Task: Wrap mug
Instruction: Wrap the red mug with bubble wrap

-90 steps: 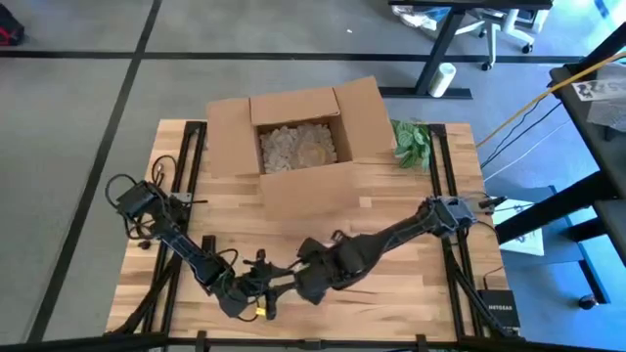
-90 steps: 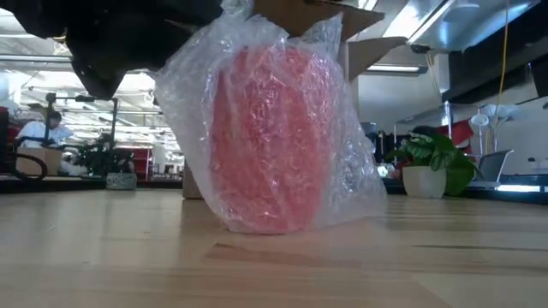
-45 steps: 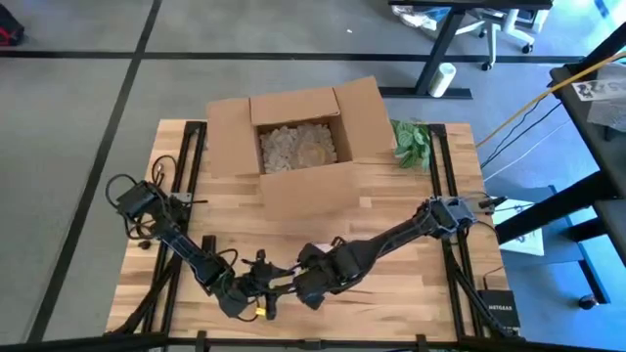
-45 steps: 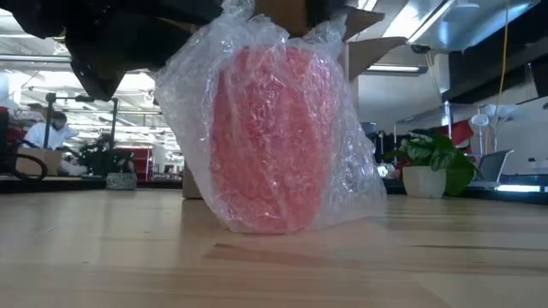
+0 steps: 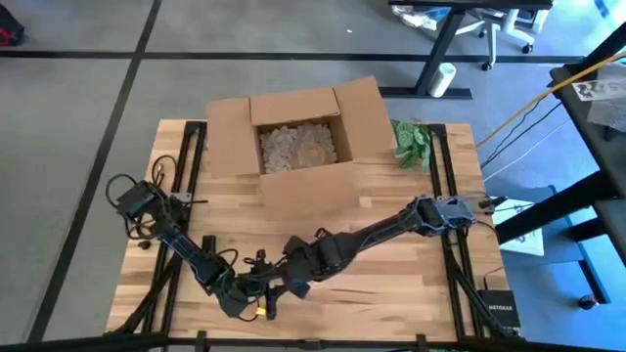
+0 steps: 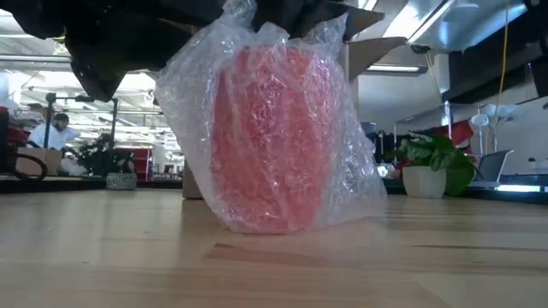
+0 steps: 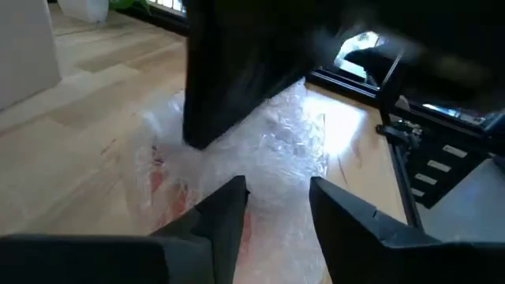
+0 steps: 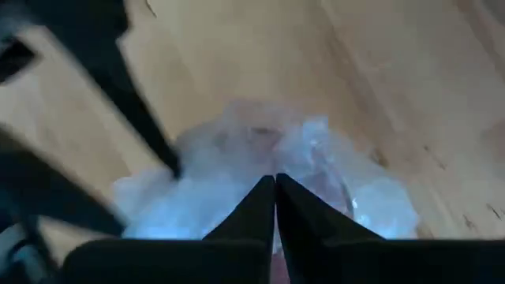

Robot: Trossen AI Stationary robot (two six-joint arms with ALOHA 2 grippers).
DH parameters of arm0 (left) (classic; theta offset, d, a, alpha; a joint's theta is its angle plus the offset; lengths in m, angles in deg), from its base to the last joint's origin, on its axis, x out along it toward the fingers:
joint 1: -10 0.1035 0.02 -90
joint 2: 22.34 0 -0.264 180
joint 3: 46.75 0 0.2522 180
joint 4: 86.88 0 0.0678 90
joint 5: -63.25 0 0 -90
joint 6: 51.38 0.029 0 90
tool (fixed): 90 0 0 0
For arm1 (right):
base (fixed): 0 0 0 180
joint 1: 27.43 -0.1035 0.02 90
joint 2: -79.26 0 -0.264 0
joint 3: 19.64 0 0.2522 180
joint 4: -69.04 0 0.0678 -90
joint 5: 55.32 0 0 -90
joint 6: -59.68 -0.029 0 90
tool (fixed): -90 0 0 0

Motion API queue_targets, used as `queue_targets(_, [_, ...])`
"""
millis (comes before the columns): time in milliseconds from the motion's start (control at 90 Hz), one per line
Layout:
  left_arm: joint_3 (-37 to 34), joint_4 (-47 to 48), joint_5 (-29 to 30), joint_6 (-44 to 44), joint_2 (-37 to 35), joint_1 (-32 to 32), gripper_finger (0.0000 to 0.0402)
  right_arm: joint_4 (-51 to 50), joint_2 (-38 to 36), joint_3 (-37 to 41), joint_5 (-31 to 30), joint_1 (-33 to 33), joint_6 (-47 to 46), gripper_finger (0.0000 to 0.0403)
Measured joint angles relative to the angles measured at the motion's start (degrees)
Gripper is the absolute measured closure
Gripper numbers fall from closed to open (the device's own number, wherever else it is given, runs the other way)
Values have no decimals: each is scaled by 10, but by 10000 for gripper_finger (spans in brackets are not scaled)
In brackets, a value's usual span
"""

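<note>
Pale butcher-block planks made up the wooden table (image 5: 391,279), which stood on a grey floor; beyond it the low view took in an open office hall with a seated person (image 6: 53,133) far off at one side. An open brown cardboard box (image 5: 293,137) holding crumpled clear bubble wrap sat at the table's far edge, and a small green potted plant (image 5: 412,143) in a white pot stood just beside the box on the right arm's side. The red mug swathed in clear bubble wrap (image 6: 272,137) stood upright on the table at its near edge, between the two arms; the loose plastic bunched up above its rim and flared out at its foot. The right gripper (image 8: 274,189) hung directly over the wrapped mug with its two dark fingers pressed together, tips touching; whether any film lay pinched between them could not be made out. The left gripper (image 7: 276,201) sat low beside the mug with its fingers spread apart, the crinkled wrap and a glimpse of red showing in the gap; the right arm's dark body crossed close in front of it. In the high view both arms met at the near middle of the table, hiding the mug beneath them.
</note>
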State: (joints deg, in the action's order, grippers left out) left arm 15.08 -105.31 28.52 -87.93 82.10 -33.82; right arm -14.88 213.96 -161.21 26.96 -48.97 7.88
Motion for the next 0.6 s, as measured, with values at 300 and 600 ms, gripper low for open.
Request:
queue_targets(300, [-1,-3,4,6,-2,-16,273,9,45,-2,77,2,31,403])
queue_targets(600, [-1,-4,58,-21,-19,-85,273,33,49,-2,68,1,45,403])
